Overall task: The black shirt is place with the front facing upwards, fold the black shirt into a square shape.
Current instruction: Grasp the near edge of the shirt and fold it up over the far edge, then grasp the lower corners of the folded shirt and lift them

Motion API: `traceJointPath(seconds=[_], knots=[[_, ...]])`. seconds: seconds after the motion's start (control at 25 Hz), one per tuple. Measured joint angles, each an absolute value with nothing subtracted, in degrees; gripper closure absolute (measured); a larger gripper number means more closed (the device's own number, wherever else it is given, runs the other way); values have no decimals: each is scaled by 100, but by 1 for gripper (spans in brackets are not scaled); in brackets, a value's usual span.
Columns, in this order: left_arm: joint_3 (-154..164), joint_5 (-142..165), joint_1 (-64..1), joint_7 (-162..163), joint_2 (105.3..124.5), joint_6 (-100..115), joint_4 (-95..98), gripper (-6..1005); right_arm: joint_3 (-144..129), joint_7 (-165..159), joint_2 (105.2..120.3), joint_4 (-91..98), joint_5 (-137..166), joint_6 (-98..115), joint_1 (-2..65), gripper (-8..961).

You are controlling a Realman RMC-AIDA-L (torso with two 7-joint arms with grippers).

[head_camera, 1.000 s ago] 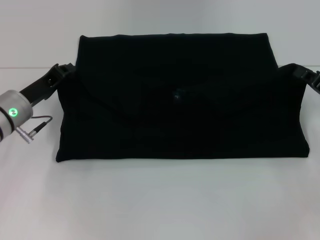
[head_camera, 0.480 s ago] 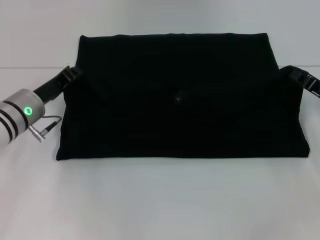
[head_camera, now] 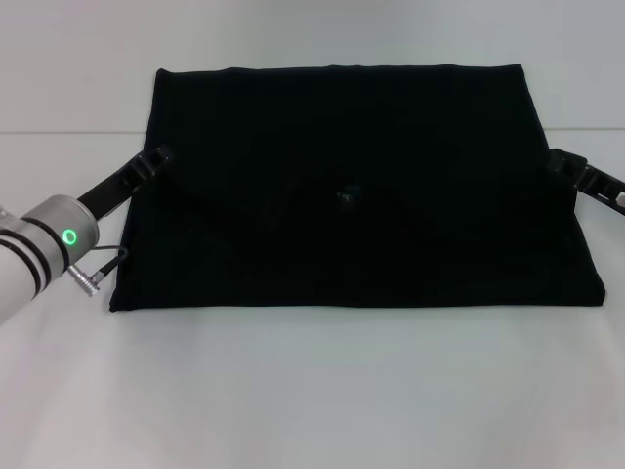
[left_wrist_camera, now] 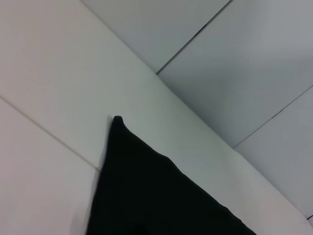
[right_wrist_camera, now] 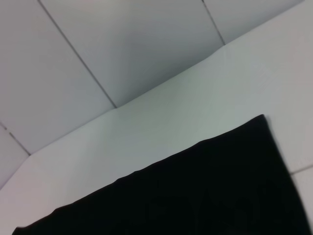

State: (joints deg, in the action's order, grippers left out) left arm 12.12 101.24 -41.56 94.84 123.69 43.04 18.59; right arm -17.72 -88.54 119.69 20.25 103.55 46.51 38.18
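Black shirt (head_camera: 352, 186) lies folded into a wide rectangle at frame centre. Left gripper (head_camera: 156, 159) and right gripper (head_camera: 564, 163) have slid down along its side edges; we cannot tell their grip. Letting go likely next.

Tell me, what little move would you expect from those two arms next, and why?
Probably both open and let go of their side edges. The black shirt lies as a wide band, not a square, with the left gripper at its left edge and the right gripper at its right edge. Whether they grip the cloth cannot be seen, so this is a guess.
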Motion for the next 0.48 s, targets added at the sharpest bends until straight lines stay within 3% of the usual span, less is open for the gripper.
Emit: traceJointPath(seconds=[0.24, 0.48], knots=[[1219, 10123, -3903, 9606, 12268, 4945, 1847, 579, -1768, -8886, 11929, 2051, 9923, 4925, 3472, 568], [1841, 10183, -3394, 10469, 11811, 6351, 1881, 390, -1821, -8830, 11743, 2139, 9637, 6248, 2869, 333]])
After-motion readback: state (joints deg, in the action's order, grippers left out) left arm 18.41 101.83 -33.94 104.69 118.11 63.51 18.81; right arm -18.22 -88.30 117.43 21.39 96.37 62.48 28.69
